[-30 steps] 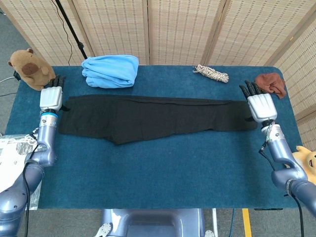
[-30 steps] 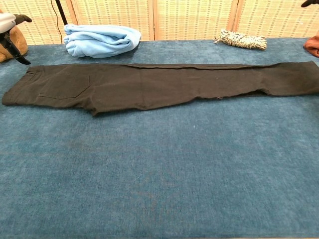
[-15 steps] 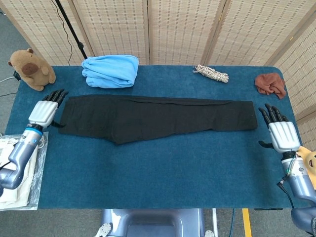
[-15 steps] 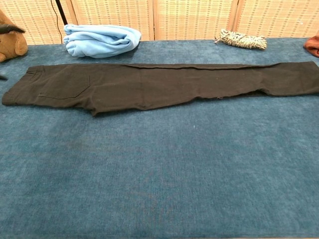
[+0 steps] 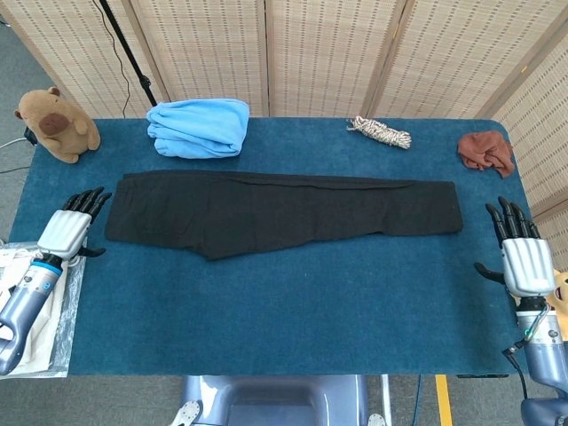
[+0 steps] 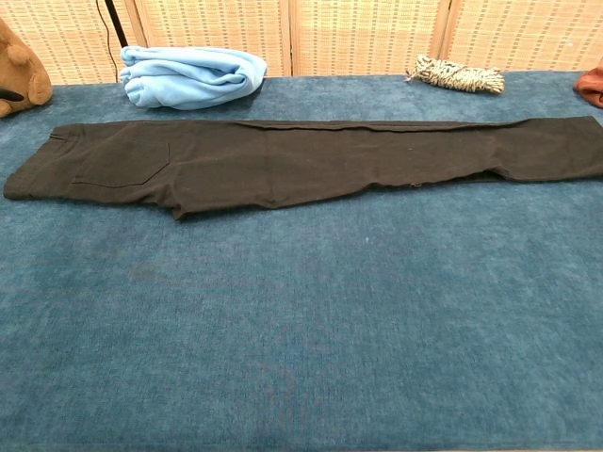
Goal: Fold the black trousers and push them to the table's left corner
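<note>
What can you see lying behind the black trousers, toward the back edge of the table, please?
Behind the black trousers lie a folded light blue cloth, close to their back edge, and a coiled rope. Whatever is under the trousers is covered.

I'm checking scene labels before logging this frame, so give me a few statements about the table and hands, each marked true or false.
1. The black trousers lie spread lengthwise, not yet folded. True.
2. The left hand grips the waistband. False: it holds nothing, beside the trousers.
3. The folded light-blue fleece lies behind the trousers. True.
4. The right hand holds the coiled rope. False: it holds nothing, and the rope lies at the far edge.
</note>
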You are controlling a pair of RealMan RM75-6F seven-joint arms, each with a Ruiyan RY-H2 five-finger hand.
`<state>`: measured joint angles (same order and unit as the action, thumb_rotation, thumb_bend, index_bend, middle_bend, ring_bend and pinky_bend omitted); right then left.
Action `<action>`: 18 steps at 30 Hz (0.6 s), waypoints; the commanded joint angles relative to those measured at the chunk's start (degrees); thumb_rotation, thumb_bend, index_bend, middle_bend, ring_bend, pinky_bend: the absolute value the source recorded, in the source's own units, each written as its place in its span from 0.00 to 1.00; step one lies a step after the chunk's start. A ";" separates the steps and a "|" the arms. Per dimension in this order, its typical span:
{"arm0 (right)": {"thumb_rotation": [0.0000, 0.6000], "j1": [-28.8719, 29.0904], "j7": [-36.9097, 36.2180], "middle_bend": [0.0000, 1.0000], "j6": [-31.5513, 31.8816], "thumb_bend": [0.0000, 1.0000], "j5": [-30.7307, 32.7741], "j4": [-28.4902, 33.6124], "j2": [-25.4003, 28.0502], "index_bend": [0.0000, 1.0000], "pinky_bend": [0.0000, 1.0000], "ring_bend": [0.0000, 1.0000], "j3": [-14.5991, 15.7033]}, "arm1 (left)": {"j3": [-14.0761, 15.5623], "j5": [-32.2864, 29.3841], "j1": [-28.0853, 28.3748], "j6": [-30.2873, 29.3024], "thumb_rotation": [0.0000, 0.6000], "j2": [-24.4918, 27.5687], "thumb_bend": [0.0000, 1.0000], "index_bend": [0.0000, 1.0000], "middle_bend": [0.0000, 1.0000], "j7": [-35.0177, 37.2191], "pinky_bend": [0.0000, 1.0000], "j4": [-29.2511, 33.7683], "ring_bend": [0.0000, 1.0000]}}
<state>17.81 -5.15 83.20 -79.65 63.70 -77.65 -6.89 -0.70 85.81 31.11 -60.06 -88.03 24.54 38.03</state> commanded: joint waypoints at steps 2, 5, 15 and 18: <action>1.00 -2.45 -1.88 0.00 7.40 0.00 -3.62 -3.72 -4.66 0.00 0.15 0.00 -0.35 | 0.06 0.54 -0.72 -1.90 1.00 -2.67 0.00 0.00 0.00 1.95 0.09 -3.52 0.00; 1.00 -2.67 -2.43 0.00 9.20 0.00 -5.50 -5.42 -6.20 0.00 0.15 0.00 0.21 | -0.12 0.53 -0.83 -2.58 1.00 -3.43 0.00 0.00 0.00 1.94 0.09 -4.62 0.00; 1.00 -1.66 -5.33 0.00 6.01 0.00 -7.52 -9.44 -8.85 0.03 0.15 0.00 1.48 | -0.07 0.78 -0.76 -2.99 1.00 -6.45 0.00 0.00 0.00 -0.17 0.09 -7.37 0.00; 1.00 -1.65 -6.07 0.00 5.89 0.00 -7.55 -9.54 -8.89 0.03 0.15 0.00 1.24 | -0.30 0.44 -0.34 -1.85 1.00 -7.98 0.00 0.00 0.00 0.01 0.09 -9.64 0.00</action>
<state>16.15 -11.17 89.14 -87.18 54.21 -86.50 -5.60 -0.91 86.41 30.50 -62.60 -95.19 24.42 29.52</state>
